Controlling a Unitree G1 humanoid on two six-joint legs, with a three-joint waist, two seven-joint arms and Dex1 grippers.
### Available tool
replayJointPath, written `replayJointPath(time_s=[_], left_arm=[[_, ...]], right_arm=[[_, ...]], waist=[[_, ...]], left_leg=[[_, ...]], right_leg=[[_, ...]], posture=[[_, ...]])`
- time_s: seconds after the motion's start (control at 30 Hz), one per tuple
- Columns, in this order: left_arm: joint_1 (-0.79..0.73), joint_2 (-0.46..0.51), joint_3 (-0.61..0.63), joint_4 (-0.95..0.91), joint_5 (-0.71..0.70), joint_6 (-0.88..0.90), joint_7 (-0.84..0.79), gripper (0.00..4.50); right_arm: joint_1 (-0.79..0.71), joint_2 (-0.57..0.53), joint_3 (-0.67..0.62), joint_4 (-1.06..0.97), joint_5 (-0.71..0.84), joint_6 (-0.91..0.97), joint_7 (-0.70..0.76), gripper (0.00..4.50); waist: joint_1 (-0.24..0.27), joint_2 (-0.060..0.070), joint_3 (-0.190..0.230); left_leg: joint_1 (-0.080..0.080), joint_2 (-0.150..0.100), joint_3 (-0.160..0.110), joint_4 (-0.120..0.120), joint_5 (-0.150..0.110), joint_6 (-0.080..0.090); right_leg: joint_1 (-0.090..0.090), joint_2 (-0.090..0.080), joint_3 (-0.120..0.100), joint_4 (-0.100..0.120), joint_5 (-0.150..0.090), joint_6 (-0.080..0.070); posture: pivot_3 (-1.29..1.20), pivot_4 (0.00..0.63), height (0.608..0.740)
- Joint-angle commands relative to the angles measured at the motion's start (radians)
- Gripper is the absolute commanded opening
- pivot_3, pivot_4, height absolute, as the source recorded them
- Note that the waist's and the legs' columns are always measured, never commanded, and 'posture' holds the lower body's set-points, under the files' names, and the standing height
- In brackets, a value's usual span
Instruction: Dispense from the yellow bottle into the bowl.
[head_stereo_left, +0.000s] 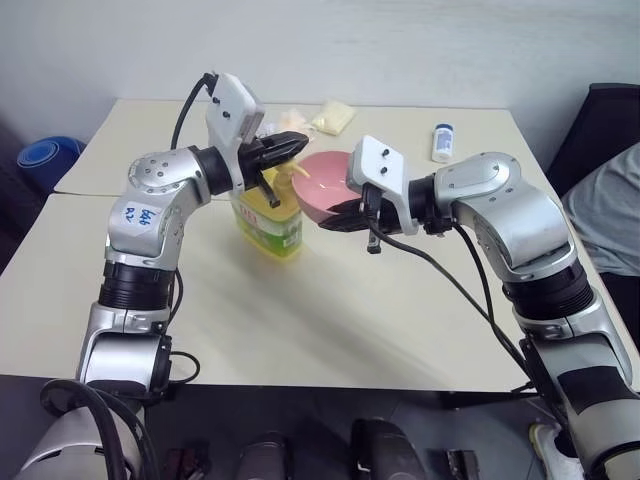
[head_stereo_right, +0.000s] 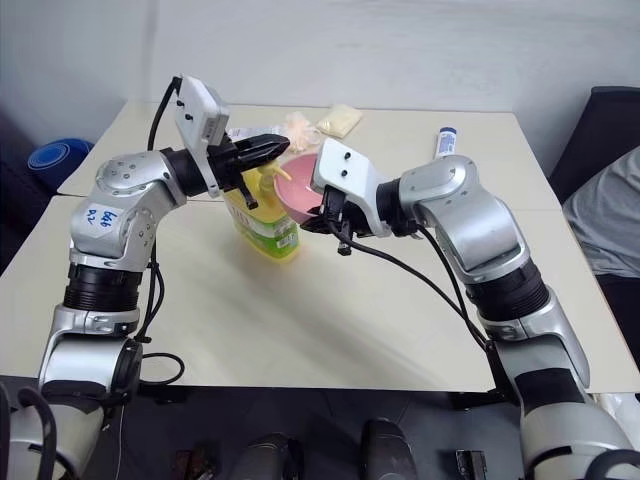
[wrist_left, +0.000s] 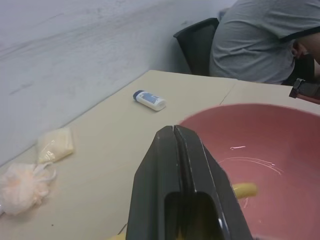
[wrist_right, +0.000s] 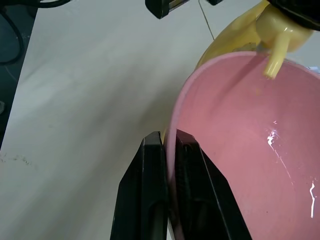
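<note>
Pink bowl (wrist_right: 240, 150) held by right gripper (wrist_right: 170, 145), rim pinched between its two black fingers, bowl tilted and lifted off table (head_stereo_left: 330, 310). Yellow bottle (head_stereo_left: 268, 222) upright on table just beside bowl; pump spout (wrist_right: 275, 60) reaches over bowl rim. Left gripper (head_stereo_left: 295, 146) closed, fingers pressed together, empty, sitting on pump top above bottle. Beyond left gripper: small white bottle (wrist_left: 149, 100), pale yellow packet (wrist_left: 55, 145), peach mesh puff (wrist_left: 24, 185). Person in grey (wrist_left: 260, 40) seated at right side.

Yellow bottle (head_stereo_left: 268, 222), pink bowl (head_stereo_left: 325, 190)
</note>
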Motion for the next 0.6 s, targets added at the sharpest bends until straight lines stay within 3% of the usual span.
replayJointPath(time_s=[0.03, 0.37, 0.6], left_arm=[[0.091, -0.015, -0.082, 0.082, 0.065, 0.052, -0.010, 0.03], [-0.051, -0.058, 0.086, 0.101, -0.052, 0.005, -0.021, 0.03], [-0.107, 0.023, 0.220, 0.041, -0.223, 0.063, -0.156, 0.03]], right_arm=[[-0.011, 0.005, -0.017, -0.047, 0.024, 0.002, -0.007, 0.00], [0.040, -0.019, -0.040, -0.038, 0.024, -0.006, -0.019, 0.00], [0.151, -0.083, -0.089, 0.009, 0.019, -0.085, -0.020, 0.00]], waist=[[0.000, 0.000, -0.002], [0.003, 0.001, -0.003], [-0.001, -0.002, 0.000]], left_leg=[[0.000, 0.000, 0.000, 0.000, 0.000, 0.000], [-0.001, 0.000, -0.001, 0.000, 0.000, 0.000], [-0.017, -0.002, -0.002, 0.001, 0.000, 0.000]], right_leg=[[0.000, 0.000, 0.000, 0.000, 0.000, 0.000], [0.000, 0.000, -0.001, -0.001, 0.000, 0.000], [-0.015, 0.000, -0.004, -0.002, 0.000, 0.000]], posture=[[0.00, 0.150, 0.740], [0.00, 0.150, 0.740], [0.00, 0.150, 0.740]])
